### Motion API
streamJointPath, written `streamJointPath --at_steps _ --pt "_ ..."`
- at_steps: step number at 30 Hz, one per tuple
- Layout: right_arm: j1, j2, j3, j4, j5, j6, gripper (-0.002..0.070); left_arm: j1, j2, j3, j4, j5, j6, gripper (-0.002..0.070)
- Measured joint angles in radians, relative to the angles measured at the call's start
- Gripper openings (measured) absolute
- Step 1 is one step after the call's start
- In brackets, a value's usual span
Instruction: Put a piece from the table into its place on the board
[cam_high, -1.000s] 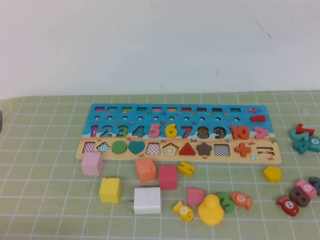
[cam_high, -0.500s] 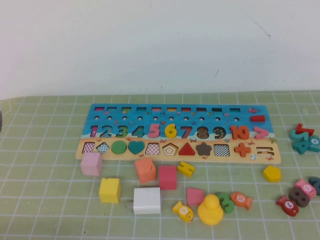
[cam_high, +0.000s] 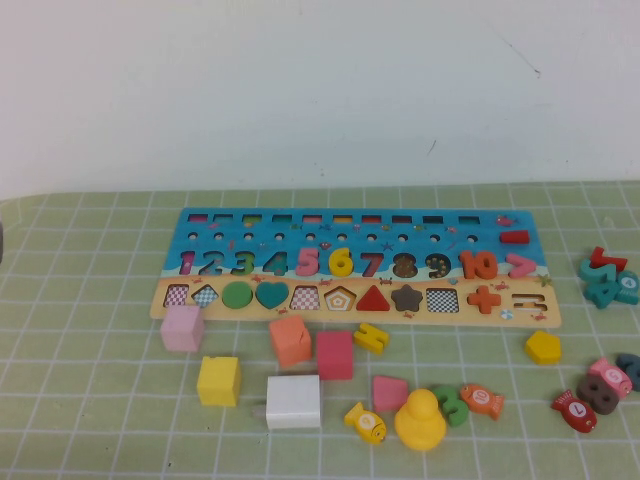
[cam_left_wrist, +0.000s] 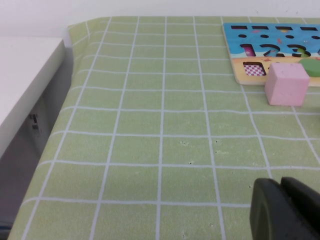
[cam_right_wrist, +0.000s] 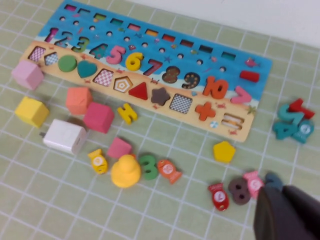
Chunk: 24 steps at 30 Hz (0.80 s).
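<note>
High view: the 6 (cam_high: 341, 262) sits in its slot on the board (cam_high: 355, 312), on the table (cam_high: 100, 300). Left claw (cam_left_wrist: 287, 210), at the table's left edge, closed and empty. Right claw (cam_right_wrist: 287, 212), clenched and empty, hovers above fish pieces (cam_right_wrist: 235, 190).
</note>
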Motion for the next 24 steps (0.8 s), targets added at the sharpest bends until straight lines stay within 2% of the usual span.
streamJointPath --at_steps 5,9,13,18,19,20,24 --pt "-0.141 -0.015 0.000 0.052 0.000 -0.025 0.0011 0.000 0.000 0.000 0.000 0.000 0.000 -0.0002" --pt "-0.338 -0.066 0.009 0.087 0.000 0.117 0.0011 0.000 0.000 0.000 0.000 0.000 0.000 -0.0002" --pt "-0.552 -0.151 0.111 0.110 -0.063 0.039 0.0011 0.000 0.000 0.000 0.000 0.000 0.000 -0.0002" --pt "-0.741 -0.304 0.411 0.110 -0.316 -0.144 0.0011 0.000 0.000 0.000 0.000 0.000 0.000 -0.0002" --pt "-0.764 -0.330 0.489 0.110 -0.371 -0.156 0.0011 0.000 0.000 0.000 0.000 0.000 0.000 -0.0002" --pt "-0.793 -0.403 0.649 0.104 -0.511 -0.174 0.0011 0.000 0.000 0.000 0.000 0.000 0.000 -0.0002" --pt "-0.818 -0.566 0.933 0.091 -0.763 -0.186 0.0011 0.000 0.000 0.000 0.000 0.000 0.000 -0.0002"
